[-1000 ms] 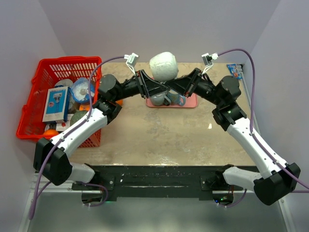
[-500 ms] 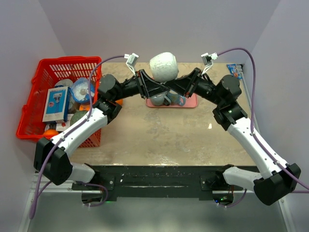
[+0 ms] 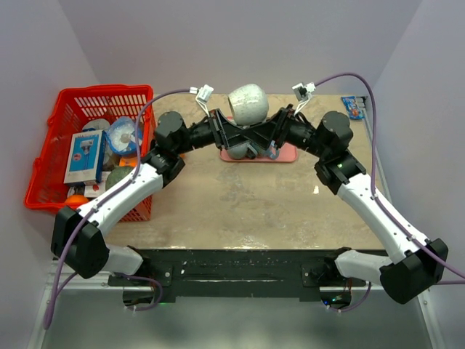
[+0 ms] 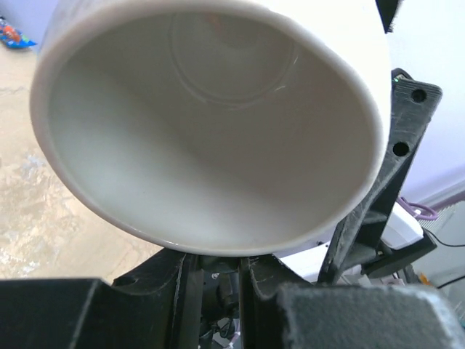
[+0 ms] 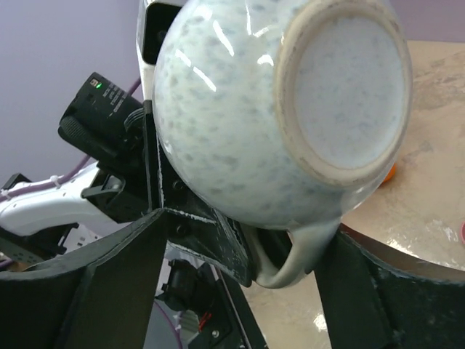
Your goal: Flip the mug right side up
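Top view: the rounded, speckled ceramic mug (image 3: 247,103) hangs over the far side of the marbled table (image 3: 240,211), with the left tool (image 3: 242,135) clamped on it.
Left wrist: its smooth white glazed inside and round rim face the lens.
Right wrist: a flat unglazed foot ring shows, with the looped handle low. The right tool (image 5: 243,247) is spread wide on either side.

Left gripper (image 3: 240,138) clamped tight; right gripper (image 3: 263,137) seemingly spread wide, their tips crossing.
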You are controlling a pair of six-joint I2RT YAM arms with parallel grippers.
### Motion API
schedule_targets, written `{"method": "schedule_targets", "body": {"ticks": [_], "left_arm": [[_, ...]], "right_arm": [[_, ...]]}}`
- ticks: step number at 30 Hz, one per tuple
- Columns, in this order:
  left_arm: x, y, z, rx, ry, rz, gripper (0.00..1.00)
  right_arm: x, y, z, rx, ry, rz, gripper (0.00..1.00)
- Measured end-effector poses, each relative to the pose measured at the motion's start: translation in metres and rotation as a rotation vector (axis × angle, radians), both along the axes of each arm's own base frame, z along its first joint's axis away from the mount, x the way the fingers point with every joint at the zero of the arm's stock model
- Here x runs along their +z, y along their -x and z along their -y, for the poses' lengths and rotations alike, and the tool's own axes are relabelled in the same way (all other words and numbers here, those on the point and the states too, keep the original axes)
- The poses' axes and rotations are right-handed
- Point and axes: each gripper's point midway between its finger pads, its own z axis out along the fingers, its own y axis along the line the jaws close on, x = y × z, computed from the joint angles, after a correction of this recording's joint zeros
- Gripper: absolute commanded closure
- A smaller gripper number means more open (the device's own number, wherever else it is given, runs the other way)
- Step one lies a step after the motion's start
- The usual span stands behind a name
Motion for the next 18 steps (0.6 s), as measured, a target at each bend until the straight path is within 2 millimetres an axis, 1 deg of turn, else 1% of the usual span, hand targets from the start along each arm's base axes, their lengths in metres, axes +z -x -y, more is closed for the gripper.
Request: {"method": "schedule_targets", "body": {"ticks": [4,5,8,12,14,18], "left_arm": [[-0.011,-0.006,0.000,0.043,-0.042,-0.007,1.00],[-0.014,-0.007,-0.001,0.055,-0.056,-0.005,1.00],[-0.028,-0.015,-0.006,0.122,-0.121,-0.010,1.00],[-0.055,-0.032,-0.021,0.237,-0.244,-0.031,1.00],[-0.069,-0.038,-0.029,0.282,-0.307,-0.041,1.00],[-0.091,-0.050,-0.050,0.379,-0.447,-0.048,1.00]], "right_arm": [[-0.010,-0.004,0.001,-0.027,0.027,-0.017,0.11],[-0.013,-0.006,0.002,-0.036,0.036,-0.022,0.07],[-0.024,-0.016,0.007,-0.103,0.068,-0.048,0.01],[-0.036,-0.030,0.020,-0.224,0.104,-0.082,0.01],[-0.043,-0.035,0.030,-0.293,0.111,-0.096,0.01],[-0.068,-0.044,0.050,-0.427,0.142,-0.153,0.01]]}}
